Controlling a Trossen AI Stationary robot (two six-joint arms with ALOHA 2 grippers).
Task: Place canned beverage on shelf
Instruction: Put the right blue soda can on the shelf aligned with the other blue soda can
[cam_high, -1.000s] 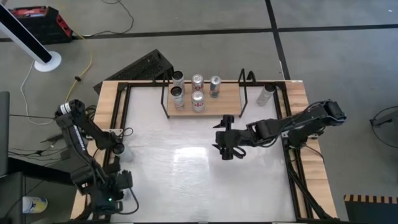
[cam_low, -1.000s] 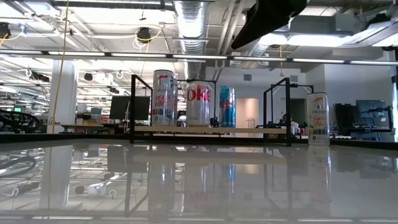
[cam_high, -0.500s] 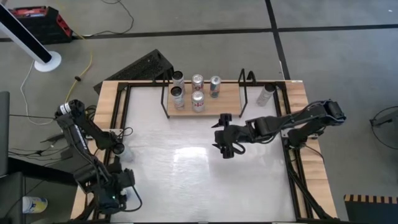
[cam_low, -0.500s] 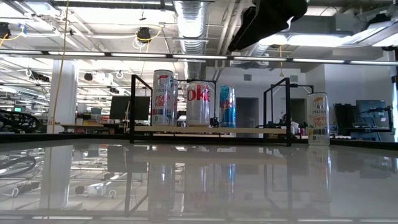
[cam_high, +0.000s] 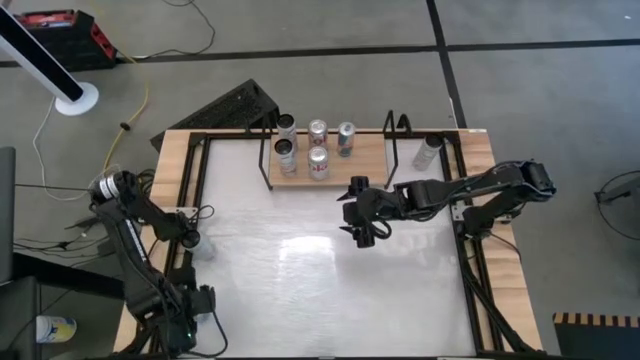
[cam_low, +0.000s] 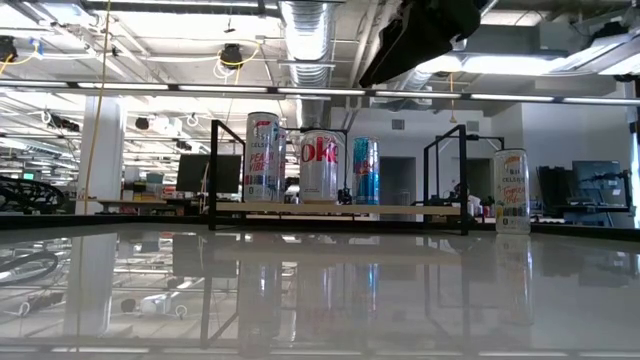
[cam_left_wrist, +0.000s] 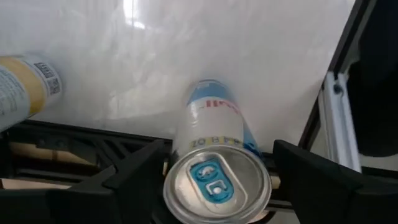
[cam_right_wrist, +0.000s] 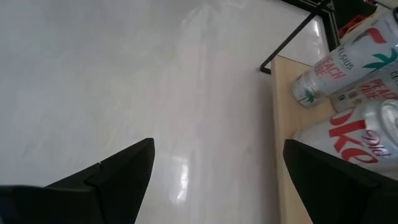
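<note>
The shelf (cam_high: 372, 158), a light-wood board in a black wire frame, stands at the table's far edge and bears several upright cans (cam_low: 318, 165). At the table's left edge a blue-and-white can (cam_left_wrist: 214, 143) stands by the black frame, its top toward the left wrist camera. My left gripper (cam_left_wrist: 217, 171) is open, one finger on either side of that can's top; I cannot tell whether they touch it. My right gripper (cam_high: 360, 215) hangs open above the table just in front of the shelf, with nothing between its fingers (cam_right_wrist: 217, 180).
Another can (cam_high: 428, 150) stands upright outside the shelf's right end (cam_low: 510, 190). A yellow-and-white can (cam_left_wrist: 22, 84) stands near the blue one. A black crate (cam_high: 235, 105) lies beyond the far left corner. The white middle of the table (cam_high: 320, 290) is bare.
My right gripper has moved toward the table's far edge and a little left, closer to the shelf, staying raised. My left arm's elbow has shifted slightly toward the near edge while its gripper stays at the left edge.
</note>
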